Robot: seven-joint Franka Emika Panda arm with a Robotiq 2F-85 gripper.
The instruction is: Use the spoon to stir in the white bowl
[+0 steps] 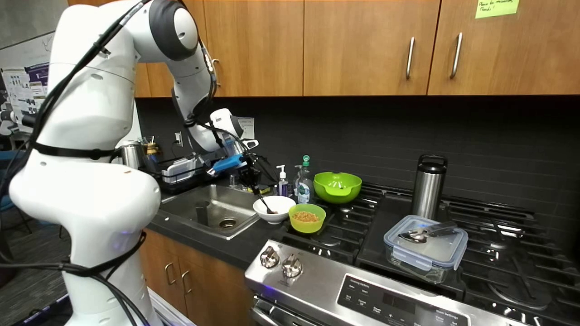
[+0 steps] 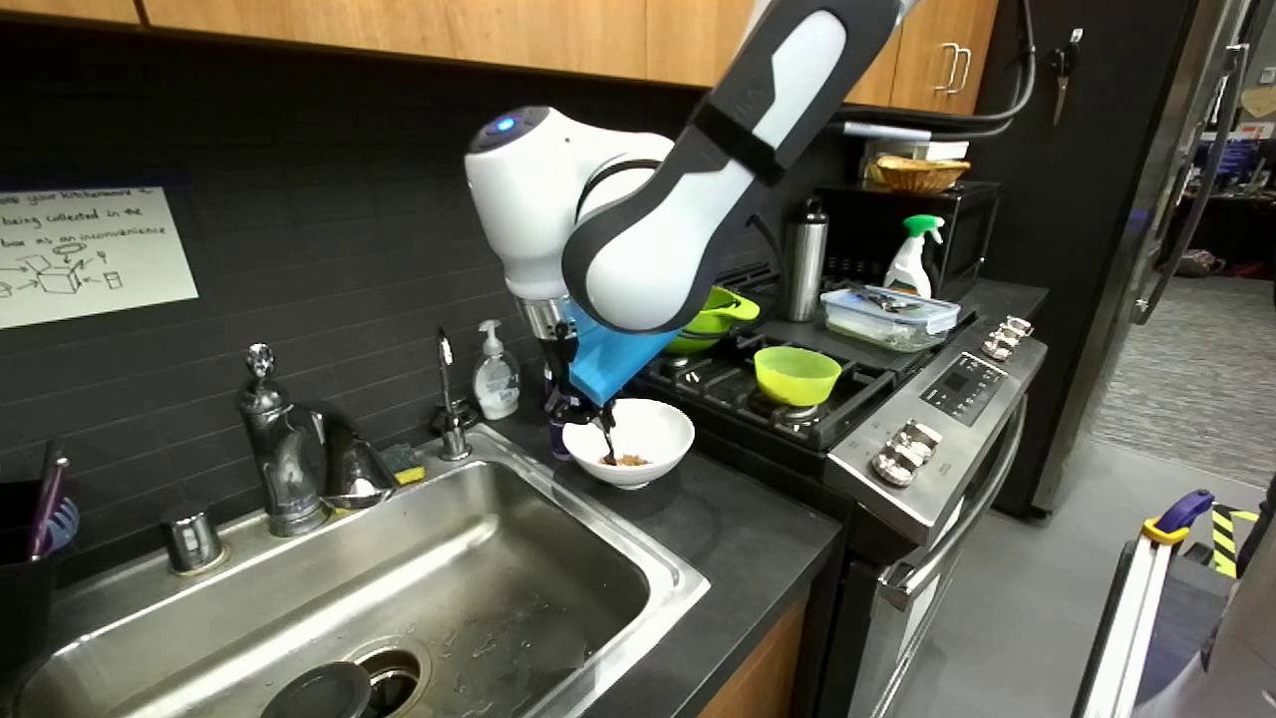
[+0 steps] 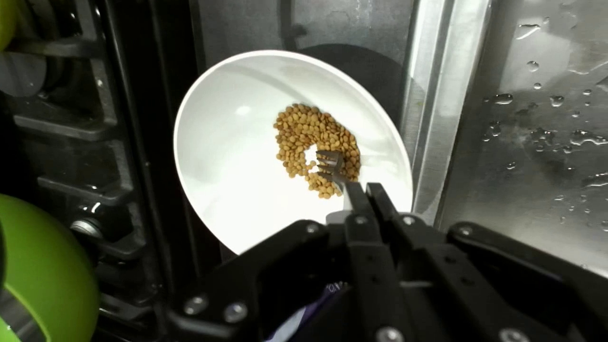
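Pretty sure I'm watching the stirring step: pincer point(image 3: 366, 189) clamped tight on a fork point(image 3: 337, 165) (doing spoon duty), tines down among the lentils point(image 3: 299, 135) inside the white bowl point(image 3: 223, 142). Next probably calls for slow, low circles without bumping the bowl's rim.

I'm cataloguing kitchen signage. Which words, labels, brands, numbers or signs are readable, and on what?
"...your kitchen... / being collected in the / box as an inconvenience": wall paper, cut off at left.
"Cooking Options": oven control panel.
"Oven Settings": same panel; smaller words blurred.
"Please be": sticky note; rest unclear.
Too small or blurred: bottle labels, posters, whiteboard marks; no brand or number legible.
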